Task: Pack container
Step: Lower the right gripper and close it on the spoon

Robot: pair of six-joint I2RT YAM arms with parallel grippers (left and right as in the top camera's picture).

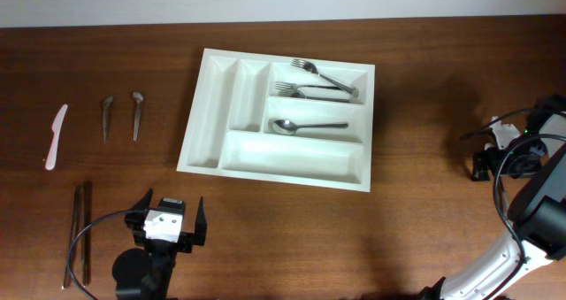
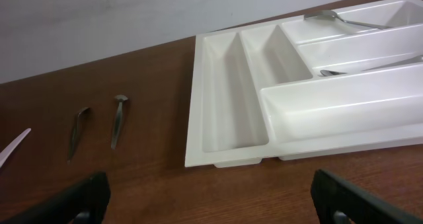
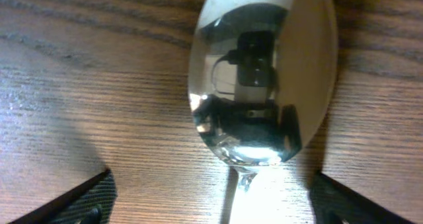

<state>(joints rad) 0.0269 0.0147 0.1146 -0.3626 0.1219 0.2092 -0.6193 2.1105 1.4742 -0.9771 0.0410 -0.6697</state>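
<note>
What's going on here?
Two arms are packing cutlery into the tray. Two forks and a spoon already lie in it. The right claw is open, low over a second spoon on the table, with a finger on either side and no grip yet. The left claw is open and empty, facing the tray. A white knife and several metal pieces lie loose near the left arm.

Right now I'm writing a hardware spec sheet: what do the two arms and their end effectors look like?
The left end effector has black fingers around a white-grey block, with a thin black cable looping off it. The right arm has black and white links and black cables; the right end effector has dark fingertips.
</note>
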